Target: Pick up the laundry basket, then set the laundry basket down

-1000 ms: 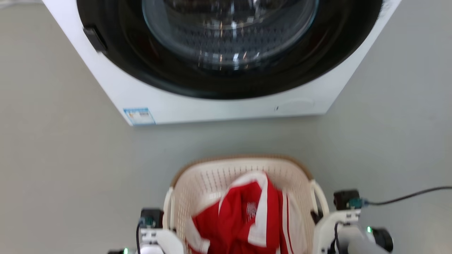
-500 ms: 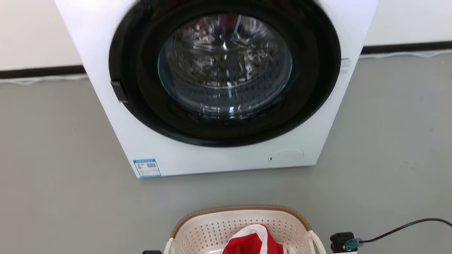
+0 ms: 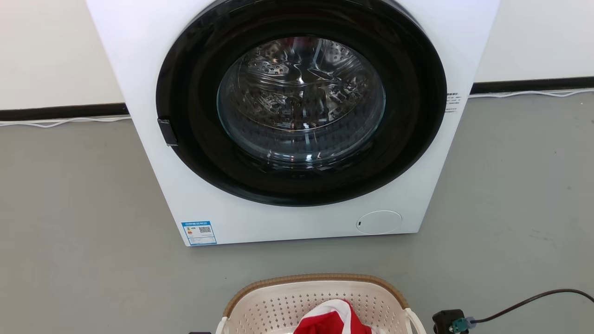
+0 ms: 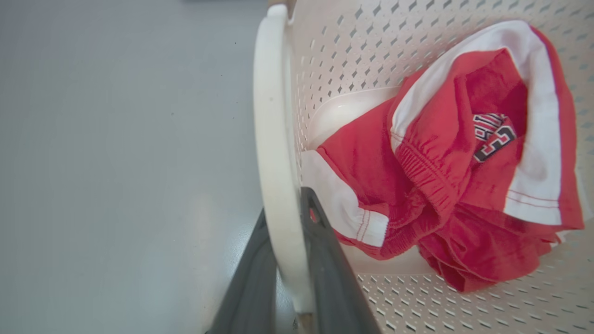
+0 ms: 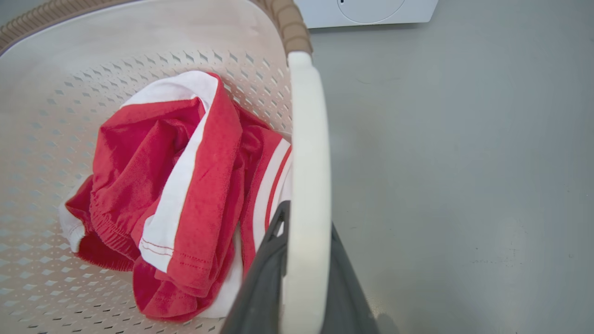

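The laundry basket (image 3: 315,279) is cream perforated plastic with a brown woven-look rim, at the bottom edge of the head view in front of the washer. A crumpled red and white garment (image 3: 332,320) lies inside it. In the left wrist view my left gripper (image 4: 285,204) is shut on the basket's white loop handle (image 4: 271,116), one dark finger on each side. In the right wrist view my right gripper (image 5: 306,218) is shut on the other white handle (image 5: 308,139). Whether the basket's bottom touches the floor is hidden.
A white front-loading washer (image 3: 297,222) with a closed round glass door stands just beyond the basket. Grey floor (image 3: 69,232) spreads to both sides. A black cable (image 3: 533,299) trails right from my right wrist's camera block (image 3: 448,320). A wall with a dark baseboard (image 3: 60,111) runs behind.
The head camera has tilted up, so the washer sits lower in the picture and the basket has slid to the bottom edge. Both grips look unchanged.
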Controlling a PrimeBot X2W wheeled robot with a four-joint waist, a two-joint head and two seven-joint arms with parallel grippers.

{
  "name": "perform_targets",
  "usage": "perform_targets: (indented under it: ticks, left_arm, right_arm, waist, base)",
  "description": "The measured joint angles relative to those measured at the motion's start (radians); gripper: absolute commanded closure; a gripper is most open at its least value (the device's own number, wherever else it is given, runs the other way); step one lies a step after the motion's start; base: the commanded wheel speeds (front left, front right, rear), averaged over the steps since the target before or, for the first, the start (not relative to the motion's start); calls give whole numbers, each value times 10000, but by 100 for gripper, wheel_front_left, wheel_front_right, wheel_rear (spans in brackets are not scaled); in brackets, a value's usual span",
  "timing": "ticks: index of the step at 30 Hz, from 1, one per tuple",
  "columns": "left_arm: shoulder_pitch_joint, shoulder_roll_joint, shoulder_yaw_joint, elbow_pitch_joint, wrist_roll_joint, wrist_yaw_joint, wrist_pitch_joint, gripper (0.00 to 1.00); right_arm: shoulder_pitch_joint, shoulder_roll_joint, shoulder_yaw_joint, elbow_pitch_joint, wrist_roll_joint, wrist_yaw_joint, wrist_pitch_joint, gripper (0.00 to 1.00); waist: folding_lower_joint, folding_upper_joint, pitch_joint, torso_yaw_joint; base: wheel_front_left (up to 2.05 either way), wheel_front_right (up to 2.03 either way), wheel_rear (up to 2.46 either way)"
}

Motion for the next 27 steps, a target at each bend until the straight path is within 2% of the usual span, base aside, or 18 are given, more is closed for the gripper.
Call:
perform_targets:
  ticks: [27]
  left_arm:
    - [191,13,-485,61,-476,42,-130,100]
  right_arm:
    - [143,0,663,125,575,0,-109,100]
  waist:
    - [0,0,16,34]
  base:
    - [0,0,0]
